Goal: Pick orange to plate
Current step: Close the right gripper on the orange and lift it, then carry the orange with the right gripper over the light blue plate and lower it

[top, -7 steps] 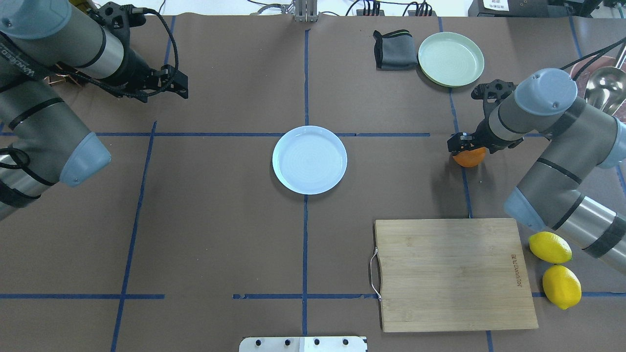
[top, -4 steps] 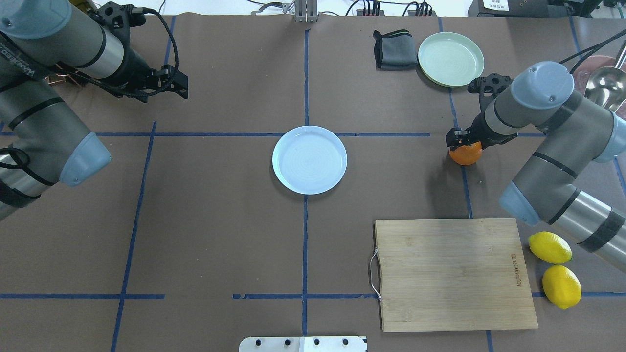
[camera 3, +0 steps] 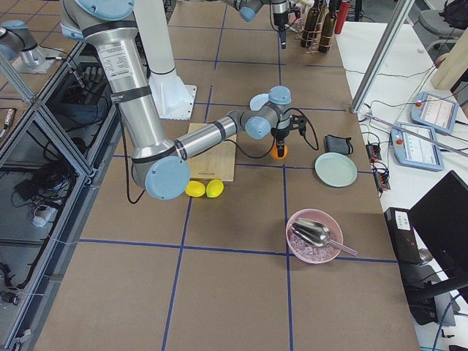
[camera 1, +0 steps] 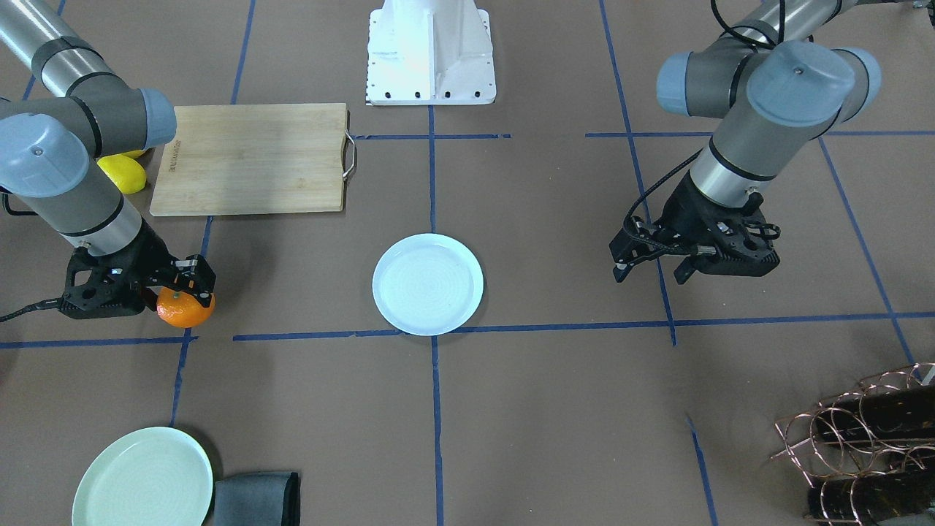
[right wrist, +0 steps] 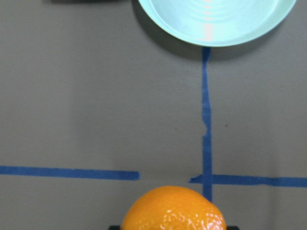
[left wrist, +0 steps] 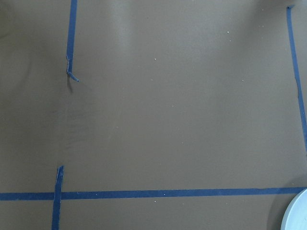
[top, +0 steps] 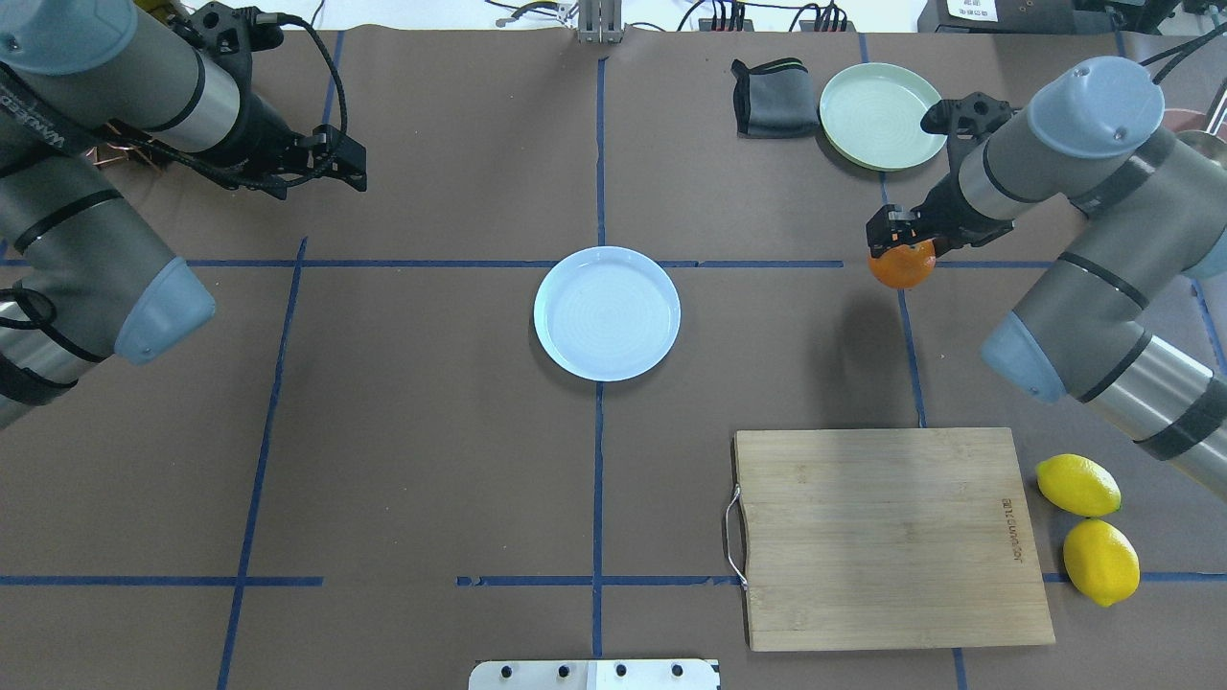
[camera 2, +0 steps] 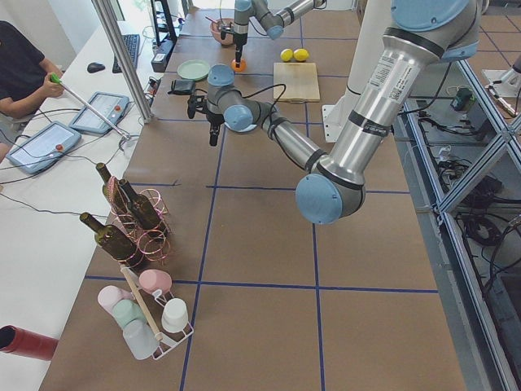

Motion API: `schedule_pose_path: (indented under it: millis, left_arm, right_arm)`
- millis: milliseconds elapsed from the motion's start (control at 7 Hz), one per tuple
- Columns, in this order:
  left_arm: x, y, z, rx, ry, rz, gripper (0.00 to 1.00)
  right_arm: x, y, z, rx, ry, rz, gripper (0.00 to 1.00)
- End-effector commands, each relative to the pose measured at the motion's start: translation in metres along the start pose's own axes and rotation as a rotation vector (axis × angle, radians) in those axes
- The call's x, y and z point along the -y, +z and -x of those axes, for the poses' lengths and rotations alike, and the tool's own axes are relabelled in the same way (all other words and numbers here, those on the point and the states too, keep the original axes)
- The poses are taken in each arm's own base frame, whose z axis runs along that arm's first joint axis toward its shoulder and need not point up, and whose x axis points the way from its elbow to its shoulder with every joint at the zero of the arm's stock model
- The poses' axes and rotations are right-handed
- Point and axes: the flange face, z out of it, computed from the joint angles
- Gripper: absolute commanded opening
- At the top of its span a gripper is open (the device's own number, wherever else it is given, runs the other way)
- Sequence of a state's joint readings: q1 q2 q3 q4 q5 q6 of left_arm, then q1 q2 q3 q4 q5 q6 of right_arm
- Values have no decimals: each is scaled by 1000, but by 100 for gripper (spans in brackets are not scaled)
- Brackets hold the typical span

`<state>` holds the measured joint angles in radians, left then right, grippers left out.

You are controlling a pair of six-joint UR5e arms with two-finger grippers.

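Note:
The orange hangs just above the table at the right, with my right gripper shut on it from above. The front view shows the same orange under that gripper, and it fills the bottom of the right wrist view as well. The pale bluish-white plate lies bare at the table's centre, well to the left of the orange. My left gripper hovers open at the far left with nothing in it; its wrist view catches only the plate's edge.
A mint-green plate and a folded grey cloth lie beyond the orange. A wooden cutting board and two lemons are at the near right. A pink bowl with a ladle stands at the right end, and a bottle rack at the left end.
My right gripper has lifted the orange off the table and carried it a little away from the robot and slightly left. The left arm has barely moved.

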<state>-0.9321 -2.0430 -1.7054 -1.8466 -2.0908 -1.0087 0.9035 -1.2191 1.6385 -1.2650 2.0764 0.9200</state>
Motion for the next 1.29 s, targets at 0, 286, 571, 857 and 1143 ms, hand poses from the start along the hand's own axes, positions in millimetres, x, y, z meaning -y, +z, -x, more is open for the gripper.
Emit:
schedule_pose_path:
  millis: [0,286,571,857,1143]
  left_arm:
    - [11,-8,18,17,100,-16,100]
    - [19,-21,85,76,202,-25,100]
    - [24,-38,138,114,188,-42,100]
    - [20,-42,155,132,246,-47,100]
    - [9,-34,180,161,316,-14,100]
  right_arm:
    - [14,-23,82,58,45,8,0]
    - [-2,-14,164,76,86,27,0]
    - [-18,1,238,81,97,5,0]
    - [-41,28,299,57,65,-21,0]
    - [-43,40,323,37,51,-39,0]
